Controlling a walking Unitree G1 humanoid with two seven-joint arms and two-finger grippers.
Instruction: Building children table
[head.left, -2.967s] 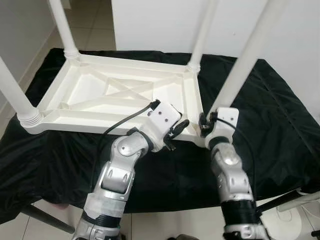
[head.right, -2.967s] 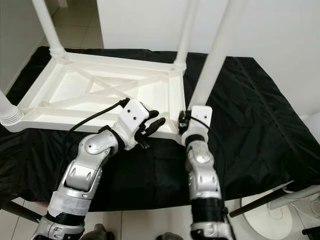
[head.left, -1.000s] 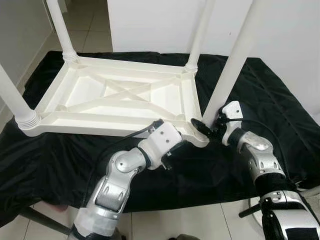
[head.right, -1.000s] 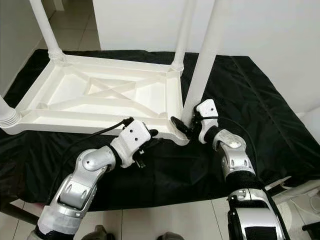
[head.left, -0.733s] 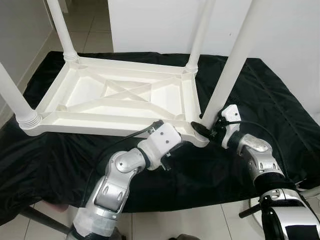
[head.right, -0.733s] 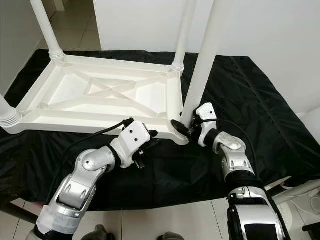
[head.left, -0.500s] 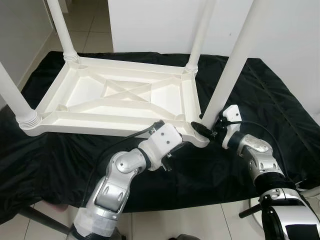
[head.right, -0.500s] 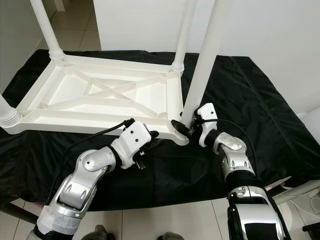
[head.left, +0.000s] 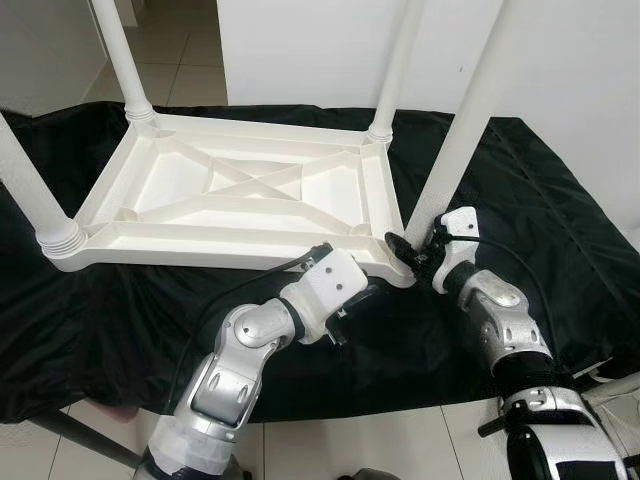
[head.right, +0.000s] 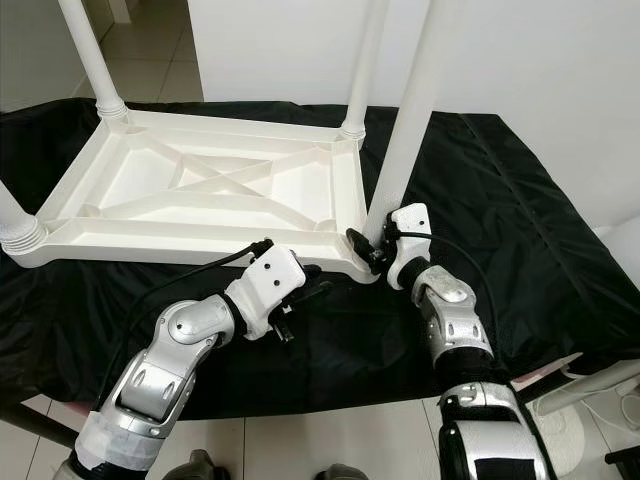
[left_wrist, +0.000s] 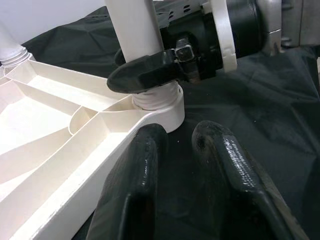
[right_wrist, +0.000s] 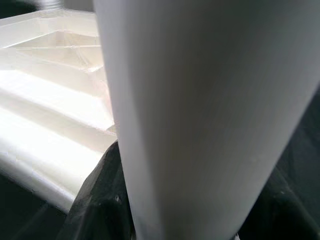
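A white plastic children's table (head.left: 200, 258) lies upside down on a black cloth, with its legs pointing up. My right gripper (head.left: 413, 256) is shut around the base of the near right leg (head.left: 465, 130), just above its socket at the table's corner. In the right wrist view the leg (right_wrist: 200, 110) stands close, with a black finger (right_wrist: 100, 200) beside it. My left gripper (left_wrist: 175, 150) hovers low over the cloth by the table's front edge, just left of that corner. Its fingers stand slightly apart and hold nothing.
The black cloth (head.left: 560, 230) covers the raised surface under the table and hangs over its near edge. Three other white legs (head.left: 120, 50) stand at the remaining corners. A white wall rises behind, and tiled floor (head.left: 330, 455) shows below the near edge.
Since three seconds ago my left gripper has dropped from the table's rim to the front edge, and my right forearm has swung out to the right. The right gripper stays on the leg.
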